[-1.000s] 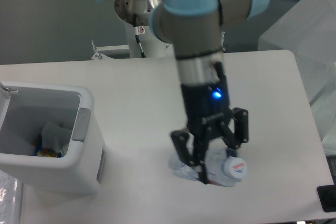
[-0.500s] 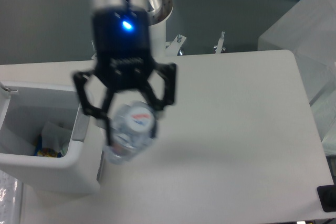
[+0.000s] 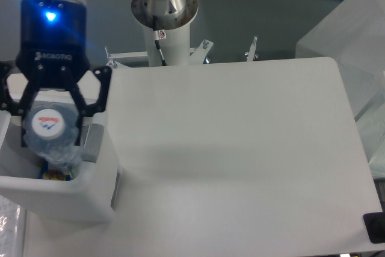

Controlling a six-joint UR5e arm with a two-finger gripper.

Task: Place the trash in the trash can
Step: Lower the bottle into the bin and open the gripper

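Note:
My gripper hangs over the white trash can at the table's left side, shut on the clear bluish plastic bottle. The bottle's white cap with a red and blue logo faces the camera, and its body points down into the bin's opening. Under the bottle, a bit of colourful trash shows at the bin's bottom. The grey tab on the bin's right rim is just right of the bottle. The crumpled wrapper cannot be picked out.
The arm's base post stands behind the table's far edge. A translucent box sits off the right side, and a dark object pokes in at the lower right corner.
The gripper lifted the bottle off the table's front right area and carried it left across the table; it now hangs over the trash can's opening.

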